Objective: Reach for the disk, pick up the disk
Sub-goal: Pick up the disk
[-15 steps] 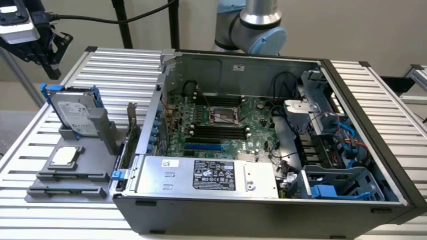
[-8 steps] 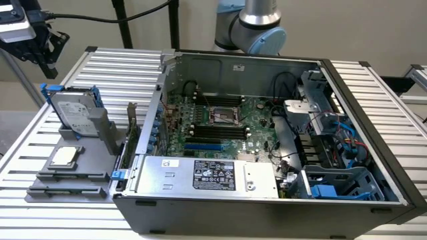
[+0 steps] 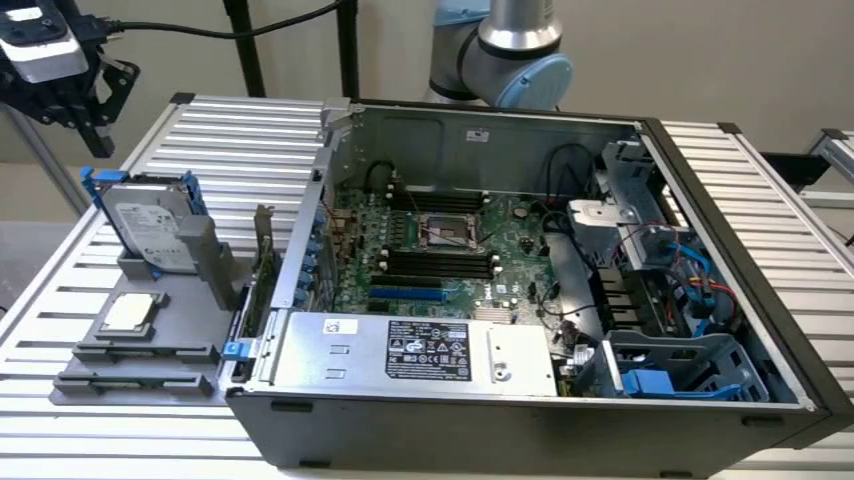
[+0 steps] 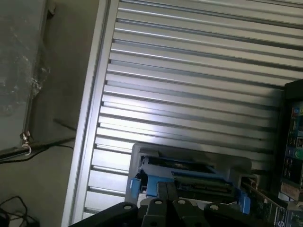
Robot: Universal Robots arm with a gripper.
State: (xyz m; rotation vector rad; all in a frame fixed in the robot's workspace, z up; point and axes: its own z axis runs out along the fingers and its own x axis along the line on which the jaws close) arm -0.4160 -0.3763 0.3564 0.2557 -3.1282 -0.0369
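The disk (image 3: 144, 228) is a silver-grey hard drive with a white label, clipped in a blue plastic frame. It stands upright on its edge in a grey holder (image 3: 200, 262) at the exterior view's left. My gripper (image 3: 95, 146) hangs above the disk's far end, apart from it and holding nothing. In the wrist view the two dark fingers (image 4: 161, 193) sit pressed together, so the gripper (image 4: 166, 190) is shut. Just past them lies the disk's blue-framed top edge (image 4: 189, 176).
An open computer case (image 3: 747, 240) takes up the middle and right of the ribbed metal table (image 3: 227, 130). Inside it lies a silver box with a black label (image 3: 427, 350). A small square chip (image 3: 127, 312) rests on a grey tray. A card (image 3: 263, 250) stands between holder and case.
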